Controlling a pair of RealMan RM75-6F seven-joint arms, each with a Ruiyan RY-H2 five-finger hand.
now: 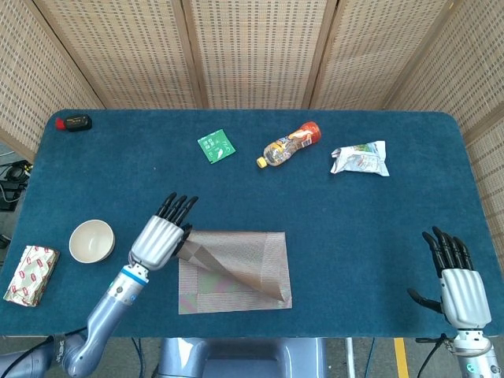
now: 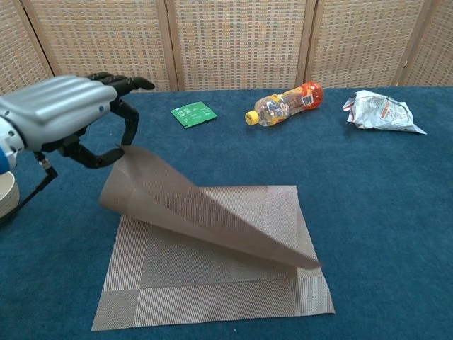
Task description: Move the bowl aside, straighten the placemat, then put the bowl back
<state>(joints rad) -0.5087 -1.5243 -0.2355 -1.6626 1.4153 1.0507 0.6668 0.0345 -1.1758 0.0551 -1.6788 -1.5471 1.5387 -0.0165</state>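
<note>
One left hand [image 2: 67, 113] pinches the placemat's [image 2: 212, 276] lifted corner; the right hand [image 1: 461, 287] hovers empty, fingers apart.

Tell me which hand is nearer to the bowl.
Left. The left hand holds up a placemat corner just right of the bowl; the right hand hovers far off, at the table's opposite end.

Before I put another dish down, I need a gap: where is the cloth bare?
Widest bare stretch: right of the placemat, between it and the right hand, below the wrapper. Also bare: between the sachet and the bowl. Crowded: near left, where the left hand lifts the placemat's corner beside the bowl.
</note>
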